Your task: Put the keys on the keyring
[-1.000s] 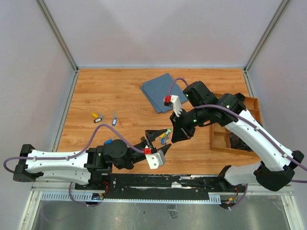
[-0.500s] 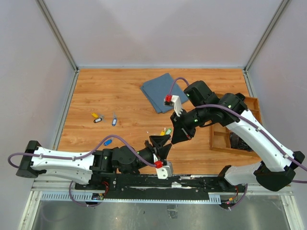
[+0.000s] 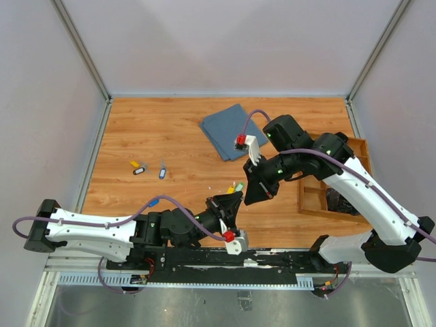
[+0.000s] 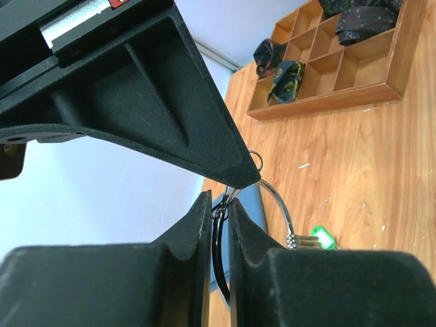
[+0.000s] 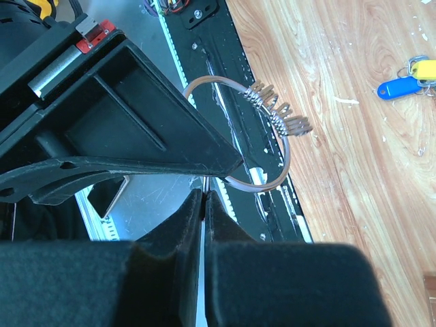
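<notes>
The keyring [image 4: 281, 205] is a thin silver wire loop held in the air between both grippers. In the right wrist view the keyring [image 5: 281, 165] carries several keys [image 5: 281, 112] bunched on its upper arc. A green tag [image 4: 321, 237] lies on the table below it. My right gripper [image 5: 204, 195] is shut on the ring's wire. My left gripper [image 4: 219, 211] has closed on the wire from the opposite side, just under the right finger. From above, the left gripper [image 3: 228, 204] and right gripper [image 3: 249, 193] meet at the green and yellow tags [image 3: 236, 186].
Loose keys lie on the table: yellow [image 3: 135, 163], dark grey [image 3: 139, 171] and blue [image 3: 162, 172] at the left, another blue [image 3: 153, 201] near the left arm. A folded blue cloth [image 3: 225, 131] lies at the back. A wooden compartment tray [image 3: 312, 204] stands at the right.
My left gripper has stayed at the ring, and its jaws have closed from wide open onto the wire. The right arm has held nearly still.
</notes>
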